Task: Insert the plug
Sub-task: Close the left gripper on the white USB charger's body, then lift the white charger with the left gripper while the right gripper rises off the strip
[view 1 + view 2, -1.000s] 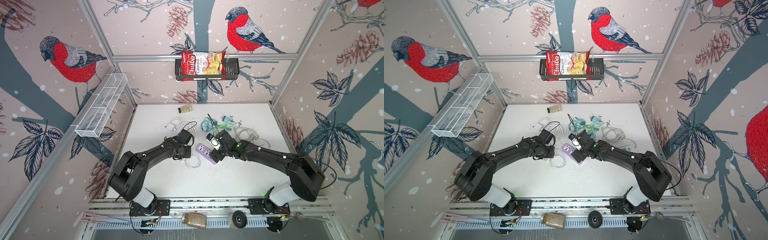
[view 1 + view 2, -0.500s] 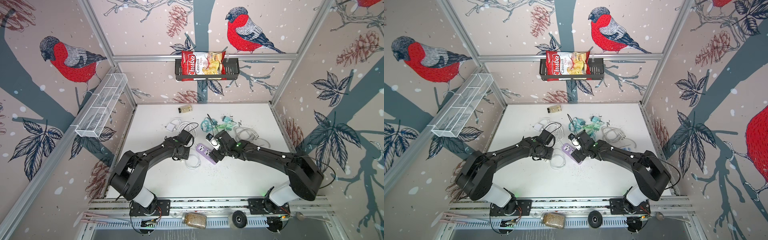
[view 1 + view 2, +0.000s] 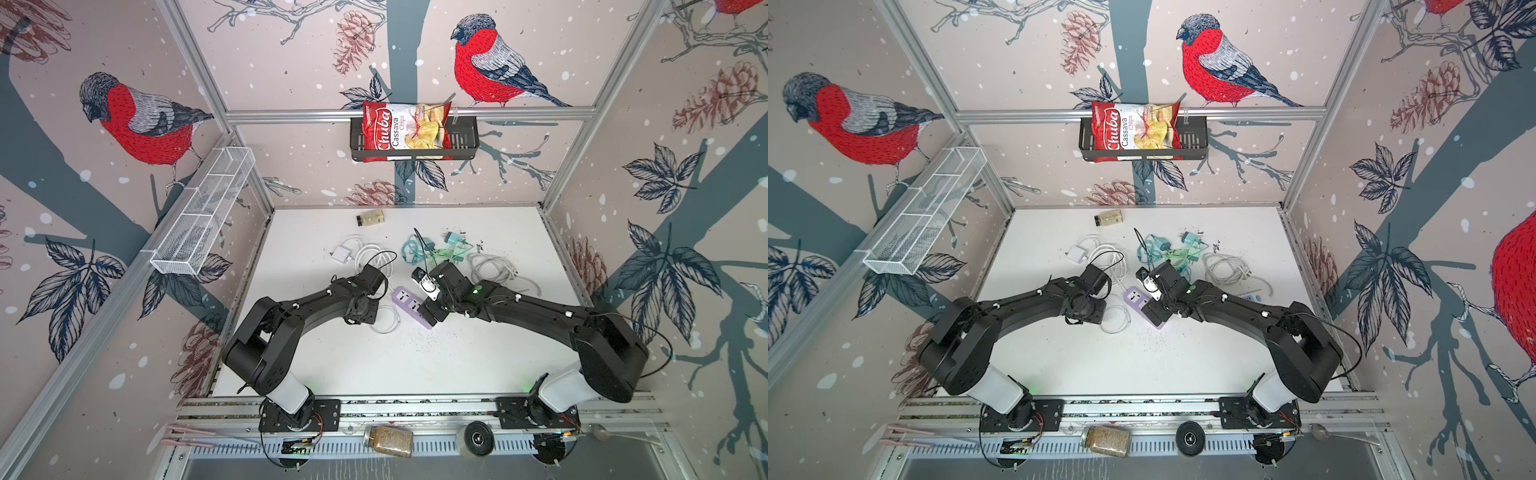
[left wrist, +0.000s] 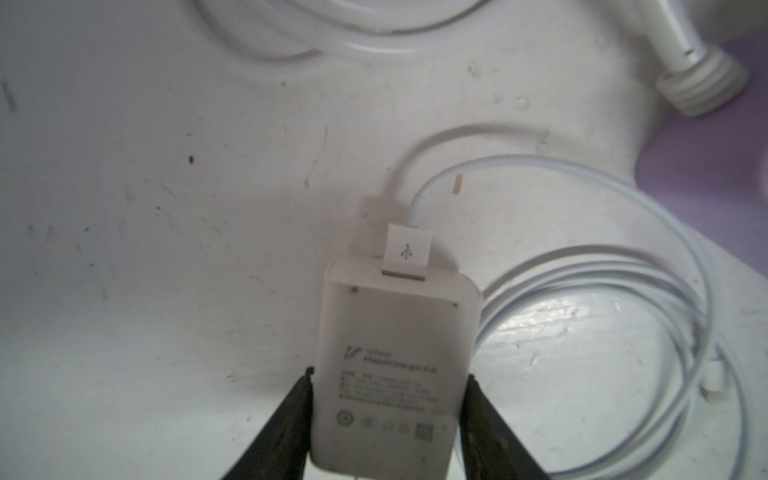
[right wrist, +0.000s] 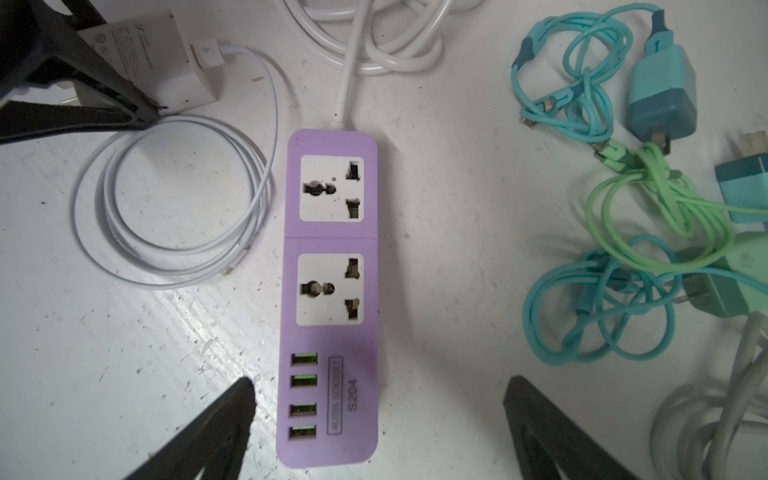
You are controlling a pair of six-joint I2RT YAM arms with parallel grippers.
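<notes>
One charger [image 4: 395, 328], apparently between left gripper's fingers

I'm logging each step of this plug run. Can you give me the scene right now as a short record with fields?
left gripper: closing on the white charger, one finger on each side
right gripper: open, fingers either side of the USB end of the purple power strip
sockets: both empty
cable: white, plugged into the charger, coiled on the table beside the strip
plug inserted: not yet
</notes>
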